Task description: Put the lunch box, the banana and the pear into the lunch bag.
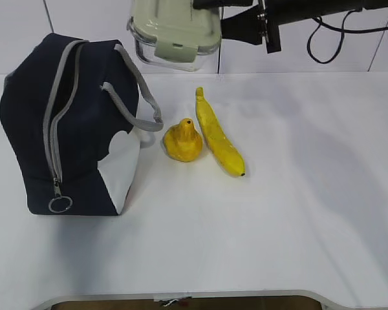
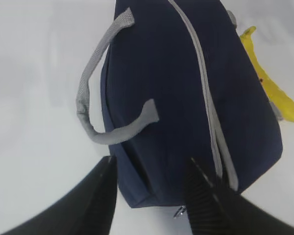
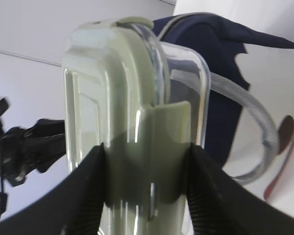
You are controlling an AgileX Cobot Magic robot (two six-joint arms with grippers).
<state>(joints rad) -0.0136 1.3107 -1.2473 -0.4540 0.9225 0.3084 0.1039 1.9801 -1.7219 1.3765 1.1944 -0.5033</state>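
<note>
Lunch box (image 1: 174,33) up in the air at the top of the exterior view, above and just right of the bag (image 1: 71,123), clamped between the right fingers (image 3: 85,196), lid (image 3: 112,98) and clear base pinched from both sides in the right wrist view. Right arm (image 1: 291,16) reaching in from the upper right. Bag standing on the white counter (image 1: 297,213) at left, navy, grey zip (image 1: 55,123) running down its front to a ring pull (image 1: 60,205), grey handles (image 1: 139,97) flopping to the right, white side panel (image 1: 124,165) facing the fruit. Whether the zip is open, hard to tell. Pear (image 1: 182,141) just right of the bag, neck up, and banana (image 1: 218,134) beside it, touching or nearly so, dark tip toward the camera. Left fingers (image 2: 95,205) spread apart over the bag's end in the left wrist view, nothing between them, one handle (image 2: 103,98) looping just ahead, a slice of banana (image 2: 274,93) peeking past the bag's far edge.
</note>
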